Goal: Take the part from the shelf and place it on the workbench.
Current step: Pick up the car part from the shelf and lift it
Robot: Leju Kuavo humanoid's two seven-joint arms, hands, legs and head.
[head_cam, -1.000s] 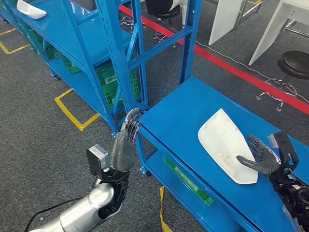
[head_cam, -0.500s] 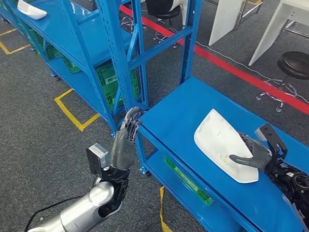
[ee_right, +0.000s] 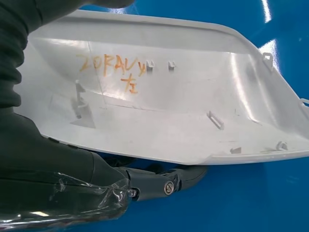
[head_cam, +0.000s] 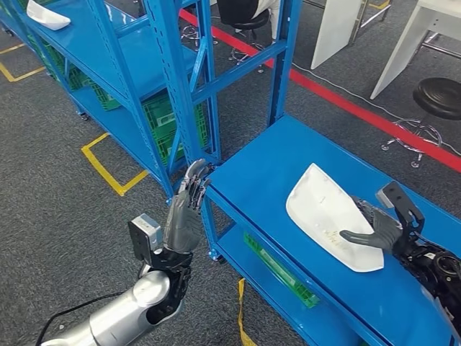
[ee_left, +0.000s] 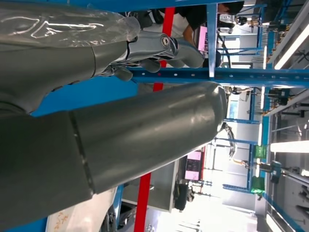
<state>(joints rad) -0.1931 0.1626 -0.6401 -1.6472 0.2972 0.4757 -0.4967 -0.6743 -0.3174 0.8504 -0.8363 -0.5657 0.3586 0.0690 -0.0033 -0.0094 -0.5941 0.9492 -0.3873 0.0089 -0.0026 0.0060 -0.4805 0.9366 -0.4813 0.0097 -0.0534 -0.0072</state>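
A white moulded plastic part (head_cam: 325,215) lies on the blue surface (head_cam: 256,180) at the right. My right hand (head_cam: 382,229) grips its near end, thumb over the upper face. In the right wrist view the part (ee_right: 175,106) bears orange handwriting, and dark fingers (ee_right: 165,182) curl under its edge. My left hand (head_cam: 184,213) is raised beside the blue corner post (head_cam: 209,209), fingers together and holding nothing. The left wrist view has the thumb (ee_left: 146,130) in front of blue rack beams.
A second white part (head_cam: 47,14) rests on the far blue shelf at the upper left. Green crates (head_cam: 163,122) sit under that rack. Red line (head_cam: 348,104) and yellow tape (head_cam: 106,169) mark the grey floor. A black stool (head_cam: 440,97) stands at the right.
My right hand has slid the white part a little to the left and farther along the blue surface. The left arm has stayed put.
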